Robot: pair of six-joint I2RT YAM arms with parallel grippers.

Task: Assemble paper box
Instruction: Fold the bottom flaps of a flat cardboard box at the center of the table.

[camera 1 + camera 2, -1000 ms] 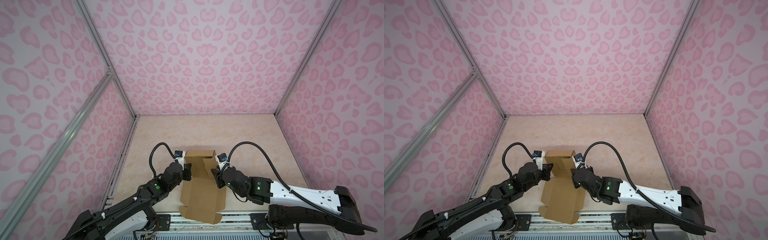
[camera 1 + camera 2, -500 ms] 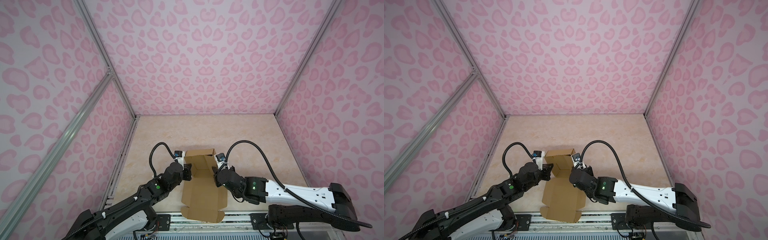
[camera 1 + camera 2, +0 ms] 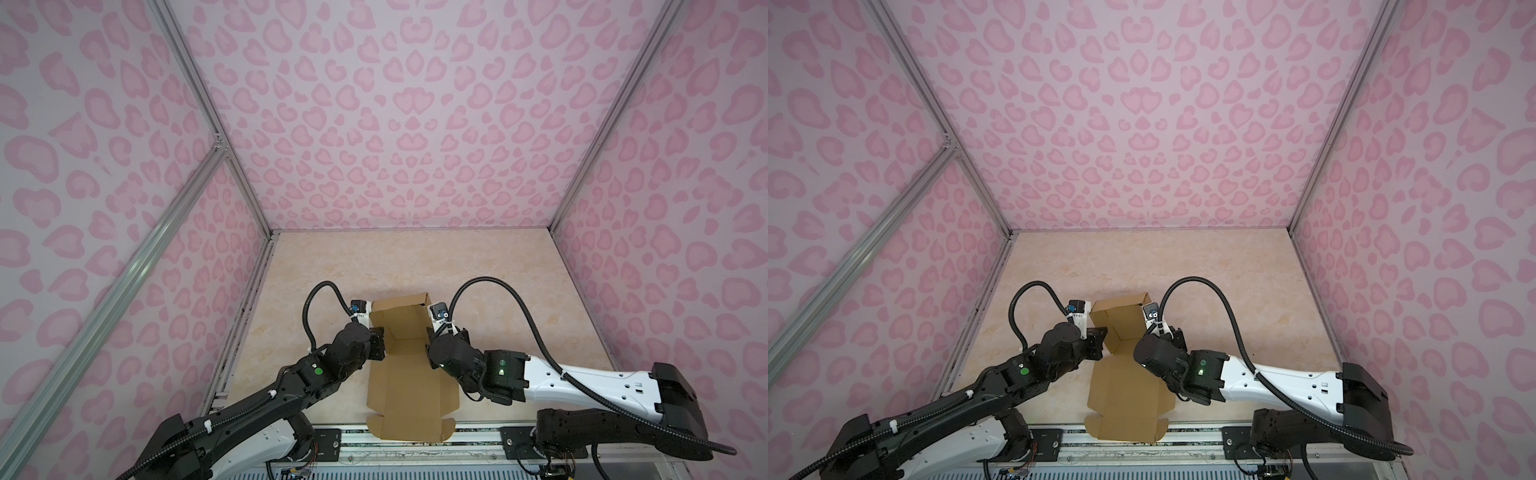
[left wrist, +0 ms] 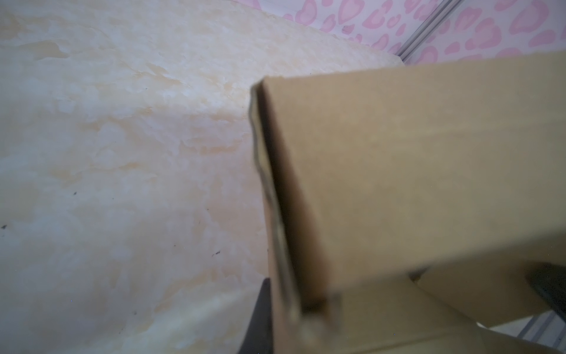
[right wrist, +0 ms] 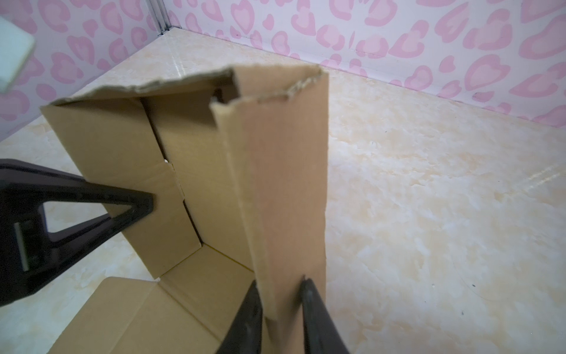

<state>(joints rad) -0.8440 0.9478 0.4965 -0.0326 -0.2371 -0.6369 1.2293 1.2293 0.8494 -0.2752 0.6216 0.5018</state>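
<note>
Paper box [image 3: 409, 374]: brown cardboard, half folded, held up above the table [image 3: 415, 257] near its front edge, midway between the two arms.
Raised half: the far part has three sides standing, a far wall [image 3: 401, 300], a left wall [image 5: 116, 159] and a right wall [image 5: 284, 184], around a floor panel.
Flat half: the near panel [image 3: 411, 399] is flat with small side flaps, and its near end overhangs the metal rail [image 3: 478, 436] at the table's front.
Left hand [image 3: 379, 345]: on the box's left side, at the near end of the left wall and closed on it. In the left wrist view one dark finger [image 4: 260, 318] shows just outside the wall's edge, and its partner is hidden behind the cardboard.
Right hand [image 5: 279, 280]: on the box's right side, at the near end of the right wall. Its two fingers [image 5: 315, 315] stand one inside and one outside the wall and are closing on it.
Right wall: a doubled strip standing upright, with a ragged corrugated top edge.
Box against hands: the raised half sits between the two hands, touching both, and the flat half reaches back toward the robot between the forearms.
</note>
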